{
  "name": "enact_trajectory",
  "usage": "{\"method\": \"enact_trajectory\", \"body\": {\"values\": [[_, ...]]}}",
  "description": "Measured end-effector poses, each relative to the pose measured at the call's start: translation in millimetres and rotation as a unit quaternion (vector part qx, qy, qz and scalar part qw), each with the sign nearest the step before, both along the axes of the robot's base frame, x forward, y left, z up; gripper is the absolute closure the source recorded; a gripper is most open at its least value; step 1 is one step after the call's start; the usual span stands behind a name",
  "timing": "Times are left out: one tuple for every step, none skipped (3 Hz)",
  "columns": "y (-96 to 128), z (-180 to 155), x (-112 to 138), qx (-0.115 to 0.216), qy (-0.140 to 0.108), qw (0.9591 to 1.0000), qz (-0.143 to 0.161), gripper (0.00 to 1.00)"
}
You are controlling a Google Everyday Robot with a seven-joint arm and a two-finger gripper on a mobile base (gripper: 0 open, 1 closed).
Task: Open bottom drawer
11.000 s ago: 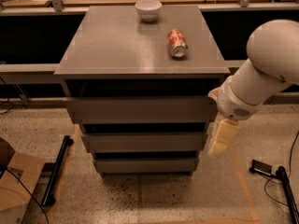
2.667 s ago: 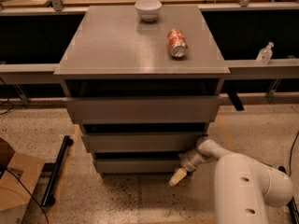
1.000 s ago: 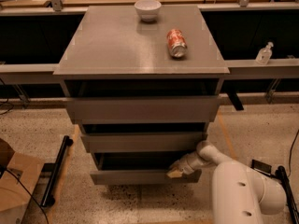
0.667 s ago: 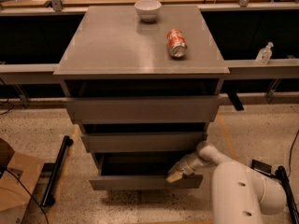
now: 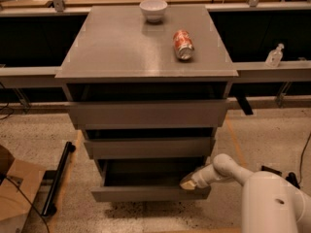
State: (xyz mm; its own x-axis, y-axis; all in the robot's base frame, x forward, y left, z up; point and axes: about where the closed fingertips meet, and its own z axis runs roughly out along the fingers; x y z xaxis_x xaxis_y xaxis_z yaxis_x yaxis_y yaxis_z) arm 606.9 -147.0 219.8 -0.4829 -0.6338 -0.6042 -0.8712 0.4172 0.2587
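The bottom drawer (image 5: 146, 194) is a plain grey handle-less drawer, the lowest of three in the grey cabinet. It stands pulled out, with its shallow grey interior (image 5: 146, 179) showing behind the front panel. My gripper (image 5: 188, 183) is at the drawer's right end, resting at the top edge of the front panel, just inside. My white arm (image 5: 265, 198) reaches in from the lower right. The middle drawer (image 5: 148, 148) and the top drawer (image 5: 148, 113) above it are pushed in.
On the cabinet top (image 5: 107, 47) stand a white bowl (image 5: 153, 9) at the back and a red can (image 5: 183, 44) lying on its side. A cardboard box (image 5: 14, 193) and a black bar (image 5: 57, 177) lie on the floor to the left. A clear bottle (image 5: 274, 56) stands on the right ledge.
The bottom drawer has slid out toward the camera since it was closed 2.7 s ago. My gripper has come forward with its front panel. Over the last second it opened a little further.
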Motion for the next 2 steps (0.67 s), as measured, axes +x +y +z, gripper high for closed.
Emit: {"method": "enact_trajectory", "body": {"values": [[-0.2, 2.0, -23.0, 0.002, 0.007, 1.0000, -0.007, 1.00], [-12.2, 14.4, -70.4, 0.004, 0.016, 0.9991, -0.039, 0.83]]}}
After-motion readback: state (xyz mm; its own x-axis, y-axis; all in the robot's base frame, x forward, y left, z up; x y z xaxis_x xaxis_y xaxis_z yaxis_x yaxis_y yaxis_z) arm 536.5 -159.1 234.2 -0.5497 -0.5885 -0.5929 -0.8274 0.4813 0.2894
